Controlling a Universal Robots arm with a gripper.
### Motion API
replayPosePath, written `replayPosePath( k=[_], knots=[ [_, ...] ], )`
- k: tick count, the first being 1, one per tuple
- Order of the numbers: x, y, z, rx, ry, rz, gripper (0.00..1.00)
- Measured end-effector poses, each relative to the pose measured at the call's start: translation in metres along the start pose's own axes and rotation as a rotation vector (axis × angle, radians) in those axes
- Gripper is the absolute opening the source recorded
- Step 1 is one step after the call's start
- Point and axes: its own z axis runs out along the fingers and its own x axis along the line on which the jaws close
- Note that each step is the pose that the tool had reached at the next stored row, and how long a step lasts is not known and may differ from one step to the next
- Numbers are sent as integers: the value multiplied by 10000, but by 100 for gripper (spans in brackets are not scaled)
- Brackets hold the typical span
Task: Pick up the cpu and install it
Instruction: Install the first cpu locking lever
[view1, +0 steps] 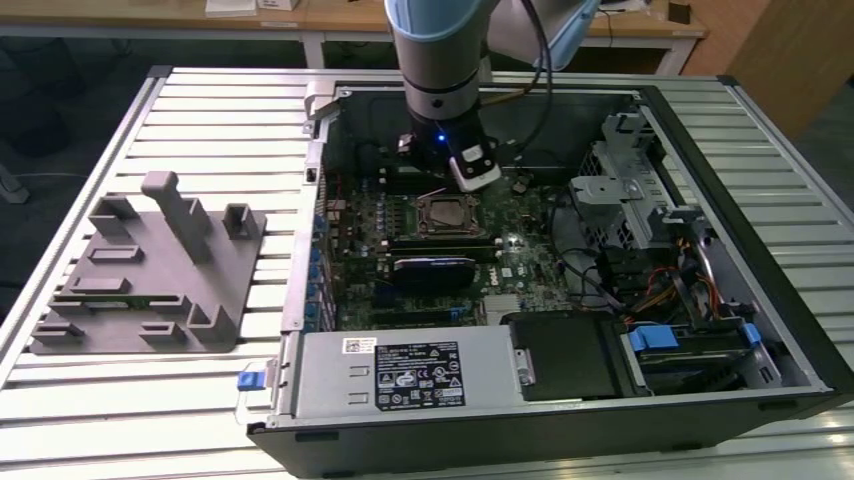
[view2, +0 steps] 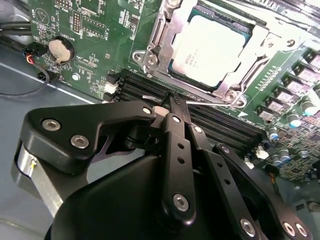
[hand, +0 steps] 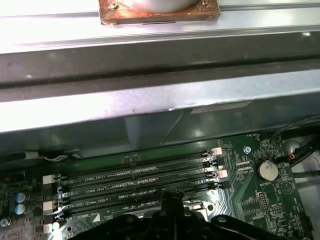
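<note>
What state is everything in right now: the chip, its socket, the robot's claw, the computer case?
Small square silvery-grey cpu: seated in the socket.
Metal socket frame: lying around the cpu.
Black gripper: jaws shut, holding nothing, low over the memory slots beside the socket.
Long black memory slots: empty.
Black computer case: side open, motherboard exposed.

A workshop or lab: an opened computer case (view1: 561, 400) lies on a slatted metal workbench (view1: 200, 110), wooden desks (view1: 320, 20) behind.

We see cpu (view2: 212, 50): small square chip, pale silvery top, lying flat in socket frame (view2: 250, 65) mid-motherboard, frame open around it.
</note>
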Motion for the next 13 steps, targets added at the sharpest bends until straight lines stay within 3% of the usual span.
replayPosePath(
  k=[13],
  knots=[
    [49,28,61,79,-357,549,11]
  ],
)
